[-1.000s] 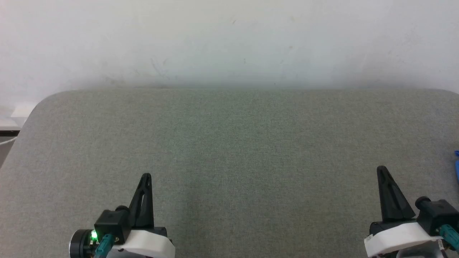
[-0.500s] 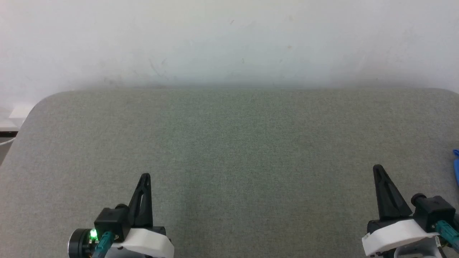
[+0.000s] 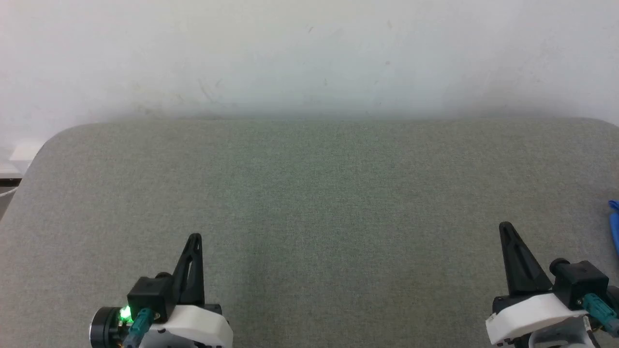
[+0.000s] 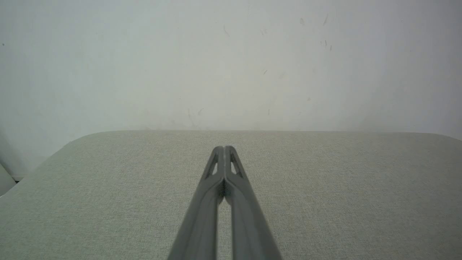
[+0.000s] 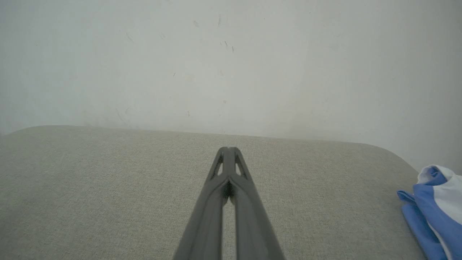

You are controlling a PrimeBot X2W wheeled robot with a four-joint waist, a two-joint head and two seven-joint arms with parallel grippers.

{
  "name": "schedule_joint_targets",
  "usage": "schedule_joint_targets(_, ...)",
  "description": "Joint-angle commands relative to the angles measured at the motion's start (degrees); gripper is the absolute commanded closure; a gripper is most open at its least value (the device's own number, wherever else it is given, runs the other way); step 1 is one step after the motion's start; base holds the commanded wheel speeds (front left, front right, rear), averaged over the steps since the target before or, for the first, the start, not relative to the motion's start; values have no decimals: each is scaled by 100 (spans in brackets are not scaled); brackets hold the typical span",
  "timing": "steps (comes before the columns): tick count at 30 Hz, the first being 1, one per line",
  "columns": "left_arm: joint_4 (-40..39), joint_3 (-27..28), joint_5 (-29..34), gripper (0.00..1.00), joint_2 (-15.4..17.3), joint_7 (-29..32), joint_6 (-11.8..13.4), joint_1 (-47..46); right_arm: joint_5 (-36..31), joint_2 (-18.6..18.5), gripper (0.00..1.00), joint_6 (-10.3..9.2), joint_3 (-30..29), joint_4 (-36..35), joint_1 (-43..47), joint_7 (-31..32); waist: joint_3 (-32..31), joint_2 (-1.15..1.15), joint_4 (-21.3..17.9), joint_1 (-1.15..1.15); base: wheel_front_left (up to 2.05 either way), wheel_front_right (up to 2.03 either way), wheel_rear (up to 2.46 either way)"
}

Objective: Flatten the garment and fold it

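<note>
Pale, scuffed wall (image 3: 309, 48) rose behind a grey, fabric-covered worktop (image 3: 309, 203) with rounded corners. At seven o'clock in the head view the left pincer (image 3: 195, 238) pointed toward the wall, its two long dark fingers pressed together on nothing. The right pincer (image 3: 505, 226), at five o'clock, was likewise closed and empty. A crumpled white-and-bright-blue cloth garment (image 3: 614, 227) lay bunched near the worktop's right end, at three o'clock from the right pincer and well apart from both. Flattening had not yet begun. The risk lay in the reach. A pinch on that heap could catch several layers at once, leaving the shirt twisted when spread. A sideways nudge so close to the edge might push it off the worktop. With the cloth barely inside the head view, aiming looked uncertain.
</note>
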Motion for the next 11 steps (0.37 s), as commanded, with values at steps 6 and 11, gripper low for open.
schedule_joint_targets(6, -42, 52, 72, 100, -2, 79, -48, -113, -72, 12, 100, -6, 44, -54, -105, 88, 2, 0, -13, 0, 0, 0, 0)
schedule_joint_targets(11, -52, 68, 94, 100, -2, 138, -55, -127, -94, 13, 100, -6, 63, -66, -123, 145, 3, 0, -24, 0, 0, 0, 0)
